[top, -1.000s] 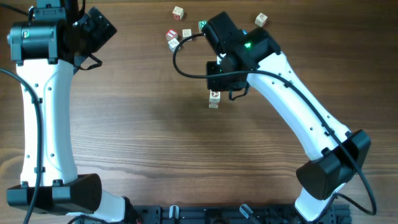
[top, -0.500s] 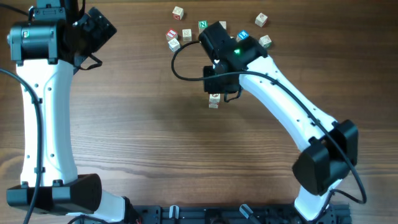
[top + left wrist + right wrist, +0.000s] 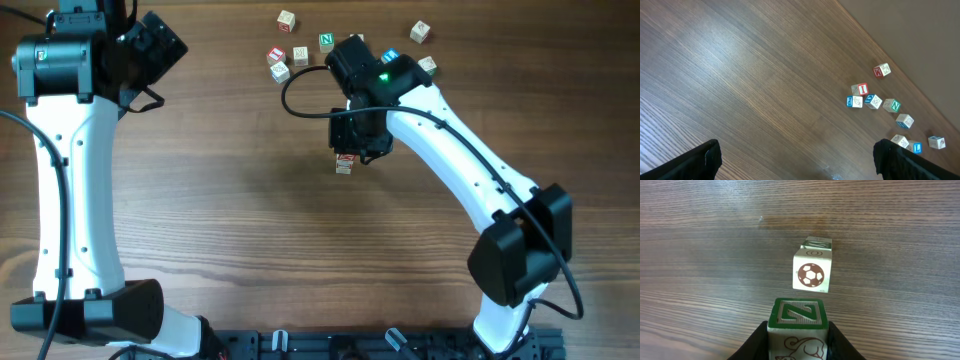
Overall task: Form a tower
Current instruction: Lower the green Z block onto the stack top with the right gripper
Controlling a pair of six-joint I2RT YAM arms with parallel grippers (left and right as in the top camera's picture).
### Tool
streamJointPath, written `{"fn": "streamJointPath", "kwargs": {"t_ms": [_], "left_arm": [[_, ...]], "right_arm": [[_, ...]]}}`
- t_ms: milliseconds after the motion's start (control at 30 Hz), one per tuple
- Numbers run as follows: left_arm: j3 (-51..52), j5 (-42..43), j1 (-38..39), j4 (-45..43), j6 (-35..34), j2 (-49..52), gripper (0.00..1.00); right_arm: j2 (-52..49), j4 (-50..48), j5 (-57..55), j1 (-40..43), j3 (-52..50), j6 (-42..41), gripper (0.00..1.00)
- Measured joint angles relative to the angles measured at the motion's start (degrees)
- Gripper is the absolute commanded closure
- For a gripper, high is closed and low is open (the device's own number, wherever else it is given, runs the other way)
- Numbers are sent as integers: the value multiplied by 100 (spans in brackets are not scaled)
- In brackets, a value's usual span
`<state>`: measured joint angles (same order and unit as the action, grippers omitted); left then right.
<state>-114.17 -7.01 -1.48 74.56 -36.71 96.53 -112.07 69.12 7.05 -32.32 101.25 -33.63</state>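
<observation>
Right wrist view: right gripper [image 3: 799,332] clamped on green N cube [image 3: 799,314], just short of tower [image 3: 811,275]. Tower stands mid-table, apart from loose cubes [image 3: 290,55], soccer-ball cube uppermost. Left gripper [image 3: 797,167] wide, parked far left. Advice: centre N cube squarely over top face, match edges, descend slow and straight. Release only once seated, withdraw straight up. Narrow stack likely tips at sideways nudge.

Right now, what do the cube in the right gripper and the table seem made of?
The green N cube is probably pale wood, matte, its letter and drawing printed on. The table shows streaky brown grain, low sheen: wood or wood-look laminate, cannot tell.
</observation>
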Motion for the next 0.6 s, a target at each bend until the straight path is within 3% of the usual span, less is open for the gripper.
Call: {"fn": "streamJointPath", "kwargs": {"t_ms": [600], "left_arm": [[0,0,0,0,0,0,0]], "right_arm": [[-310,-243,-422,0,-2,31,82]]}}
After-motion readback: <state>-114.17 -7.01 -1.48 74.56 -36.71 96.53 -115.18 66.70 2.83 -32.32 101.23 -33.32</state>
